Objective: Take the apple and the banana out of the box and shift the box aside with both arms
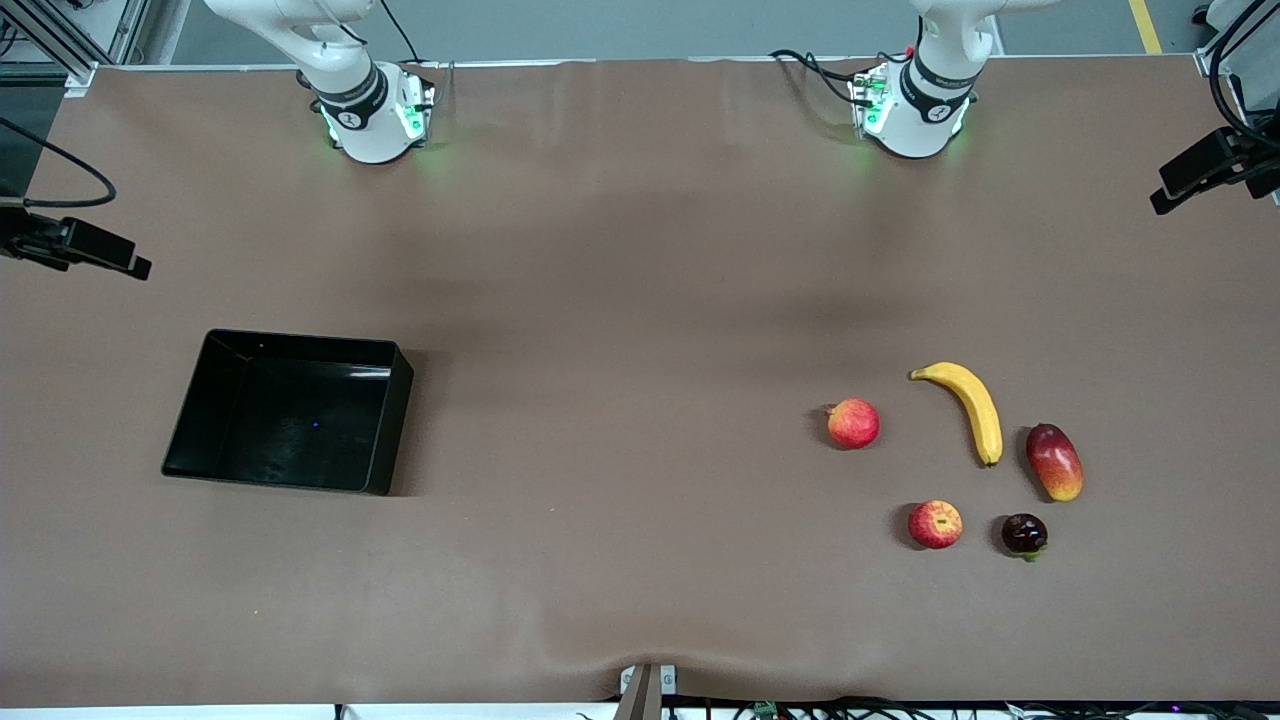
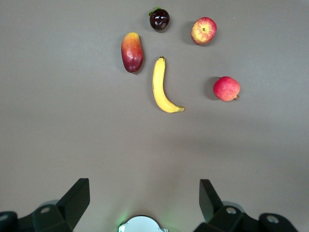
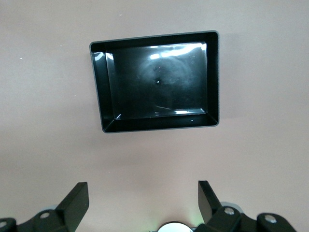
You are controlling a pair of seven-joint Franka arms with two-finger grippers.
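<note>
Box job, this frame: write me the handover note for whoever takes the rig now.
Left end effector: open, holding nothing, high over the fruit group.
Right end effector: open, holding nothing, high over the box.
Box: empty, on the table at the right arm's end.
Apple and banana: on the table at the left arm's end, among a paler apple, a mango-like fruit and a dark round fruit.
Done: both fruits are out of the box.
Left: nothing obvious, if the box's present spot counts as aside; the left arm waits, the right arm is still moving.

The box (image 1: 288, 412) sits toward the right arm's end; banana (image 1: 975, 408) and apple (image 1: 935, 524) lie well apart from it
</note>
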